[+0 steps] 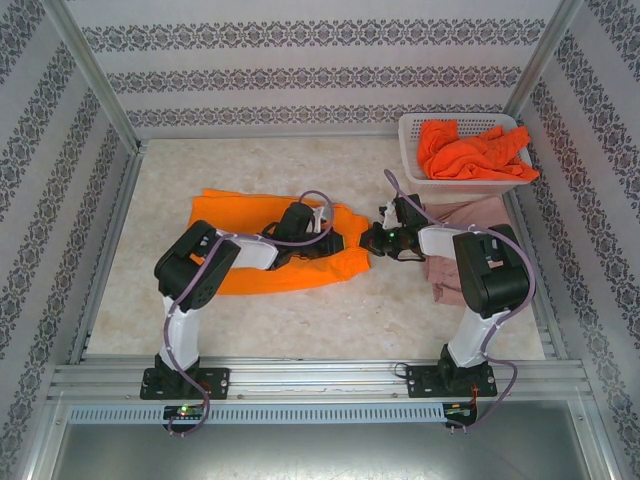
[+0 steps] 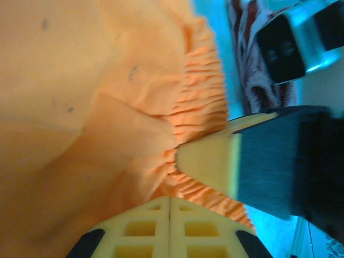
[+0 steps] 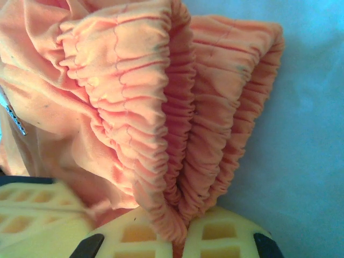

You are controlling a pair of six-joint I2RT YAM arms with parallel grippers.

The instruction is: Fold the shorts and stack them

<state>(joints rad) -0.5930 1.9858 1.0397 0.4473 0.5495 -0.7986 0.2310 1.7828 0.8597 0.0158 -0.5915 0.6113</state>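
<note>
Right tool (image 3: 173, 239) clenched on gathered waistband of orange shorts (image 1: 232, 218), cloth pinched between its pads. Left tool (image 2: 170, 215) also clenched, at same waistband just beside; whether cloth is caught, cannot tell. Shorts lie spread on desk (image 1: 300, 315), mid-left. Step, likely: first fold of orange pair. Next move calls for right tool keeping hold of waistband on desk while left tool moves away left over shorts. Pink shorts (image 1: 478, 213) wait under right arm.

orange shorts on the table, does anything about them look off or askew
Yes: the orange shorts lie slanted on the table, and their elastic waistband is bunched into folds where the right arm's fingers pinch it. No tear shows.
</note>
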